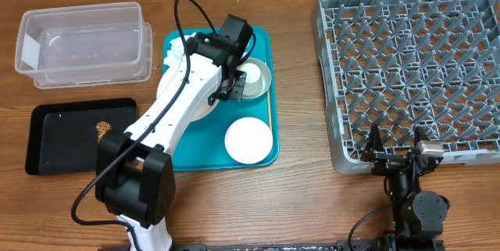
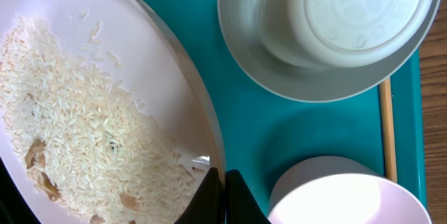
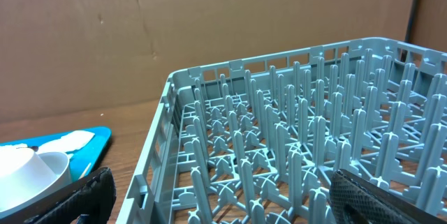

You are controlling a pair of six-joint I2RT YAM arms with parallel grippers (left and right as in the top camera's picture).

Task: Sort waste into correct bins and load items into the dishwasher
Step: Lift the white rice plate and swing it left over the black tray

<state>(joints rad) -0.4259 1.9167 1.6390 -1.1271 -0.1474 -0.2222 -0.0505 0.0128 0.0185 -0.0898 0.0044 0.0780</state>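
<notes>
Left gripper (image 2: 222, 183): fingers pressed together, with the dark tips right at the edge of the large white plate (image 2: 174, 77). The rim is pinched between them.
Right gripper (image 1: 396, 138): fingers spread wide and holding nothing, well above the desk (image 1: 301, 126), at the near edge of the dish rack (image 1: 414, 63).
Large white plate: held up above the teal tray (image 1: 201, 155) by the left gripper, mostly hidden under the left arm in the overhead view.
Rice (image 2: 77, 105): a loose white heap scattered across the plate, with a few small brown bits (image 2: 35, 155) in it.
Napkin (image 1: 173, 48): crumpled white paper at the tray's far left corner, beside the plate.
Grey-rimmed bowl (image 2: 279, 77): on the tray, just right of the plate.
White cup (image 2: 363, 8): sitting inside the bowl.
Pale pinkish dish (image 1: 248, 140): on the near right part of the tray, apart from the bowl.
Wooden stick (image 2: 387, 133): lying along the tray's right edge.
Clear tub (image 1: 82, 44): far left of the desk.
Black tray (image 1: 62, 138): in front of the tub, with a small brown lump (image 1: 104, 130) lying in it.
Dish rack: on the right of the desk, its pegs upright, no dishes in it.
</notes>
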